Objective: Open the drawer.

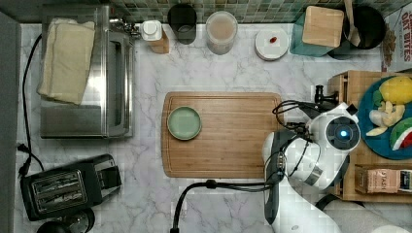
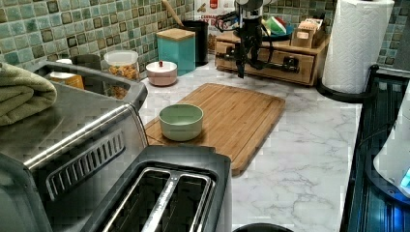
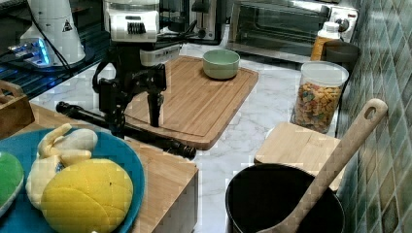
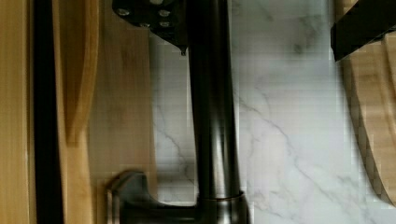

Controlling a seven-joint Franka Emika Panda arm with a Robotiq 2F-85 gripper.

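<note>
The gripper point(image 3: 135, 116) hangs over the bar handle point(image 3: 145, 134) of the drawer point(image 2: 270, 62), fingers pointing down and spread wide. In the right view one finger point(image 3: 116, 110) stands behind the bar and the other finger point(image 3: 154, 108) in front of it, over the cutting board point(image 3: 194, 104). In the wrist view the handle point(image 4: 212, 116) runs between the two, with marble counter point(image 4: 289, 121) showing on the far side of it, so the jaws straddle the bar without closing on it.

The drawer sits in a bamboo box point(image 1: 347, 87) at the top view's right edge, just beside the board. A blue plate point(image 3: 121, 160) of toy fruit rests on top of the box.

Farther off, a green bowl point(image 1: 184, 123) sits on the board. Beyond the board stand the toaster oven point(image 1: 82, 77), with a folded towel point(image 1: 65, 58) on top, and a black toaster point(image 1: 68, 187). Along the tiled wall are a cereal jar point(image 3: 318, 94), a teal canister point(image 2: 179, 48) with a wood lid, and a black pot point(image 3: 277, 204) holding a wooden spoon point(image 3: 340, 155).
</note>
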